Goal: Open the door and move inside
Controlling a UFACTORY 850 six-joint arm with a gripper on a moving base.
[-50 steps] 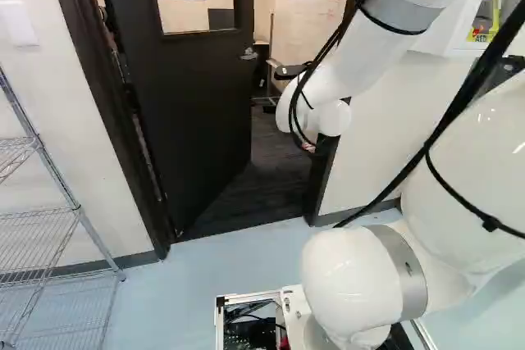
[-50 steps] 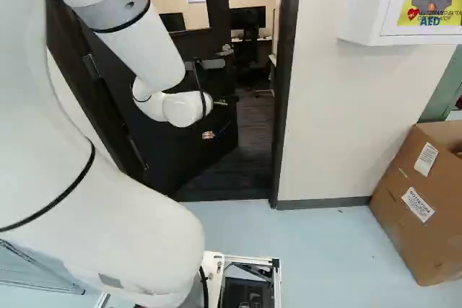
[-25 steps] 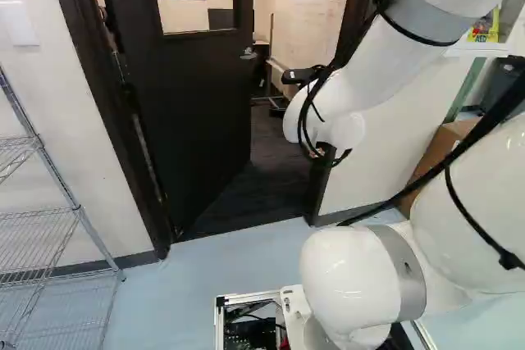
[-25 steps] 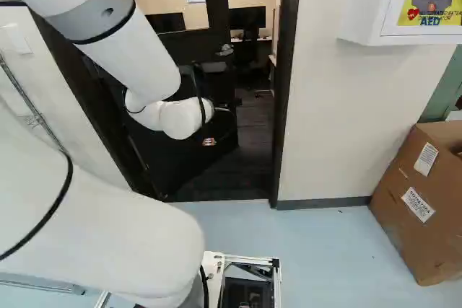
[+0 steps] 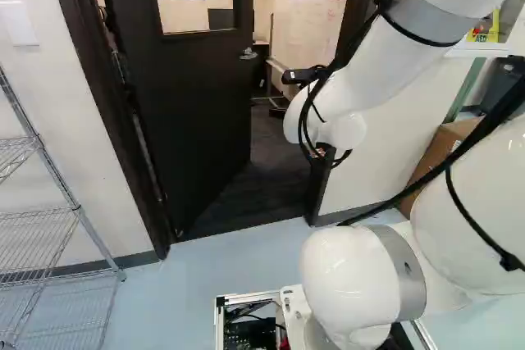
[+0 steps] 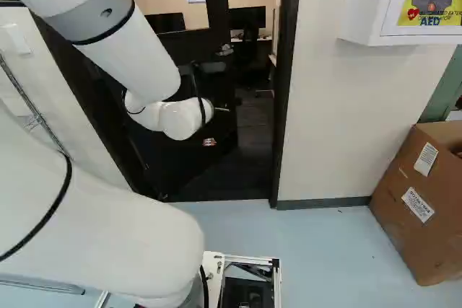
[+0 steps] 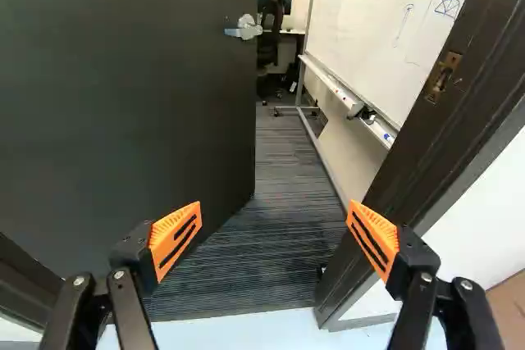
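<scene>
While door [image 5: 197, 104] stands open, spread hand [image 6: 208, 142] faces doorway [image 7: 287, 194].

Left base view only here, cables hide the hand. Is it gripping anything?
Observer: No. In the wrist view the hand is open, with nothing gripped.
Operator: Any latch hardware on the door frame?
Observer: Yes, the wrist view shows a brass-coloured strike plate set in the door frame, on the side across from the hinges.
Operator: I get part of a brown box behind the arm. Anything on it?
Observer: Two white labels on the box, per the right base view.
</scene>
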